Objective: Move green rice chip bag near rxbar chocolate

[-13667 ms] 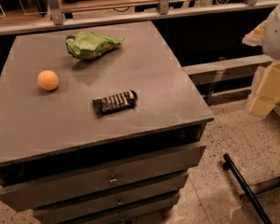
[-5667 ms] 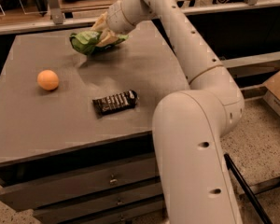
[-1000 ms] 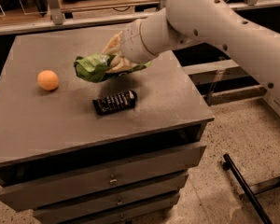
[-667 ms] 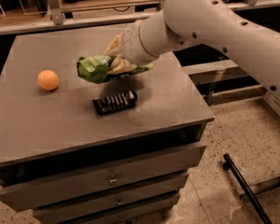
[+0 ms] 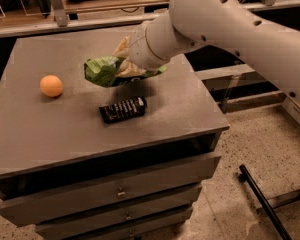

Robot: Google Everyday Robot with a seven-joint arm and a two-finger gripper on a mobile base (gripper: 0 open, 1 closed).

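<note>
My gripper [image 5: 124, 65] is opening to let go of the green rice chip bag [image 5: 104, 71], a bright green wrinkly foil bag. It still holds the bag in the air above the middle of the grey cabinet top [image 5: 35, 124]. The rxbar chocolate [image 5: 123, 109], a flat black bar with white lettering, lies on the top just below and in front of the bag. The bag is a short way above the bar and not touching it. My white arm comes in from the upper right.
A small orange ball [image 5: 51, 85] sits on the left part of the cabinet top. The cabinet has several drawers in front [image 5: 120, 191]. A black bar [image 5: 262, 204] lies on the speckled floor at lower right. A railing and shelf run behind the cabinet.
My gripper has carried the green bag from the back of the top forward and a little right, to just above the black bar. The bar and ball have not moved.
</note>
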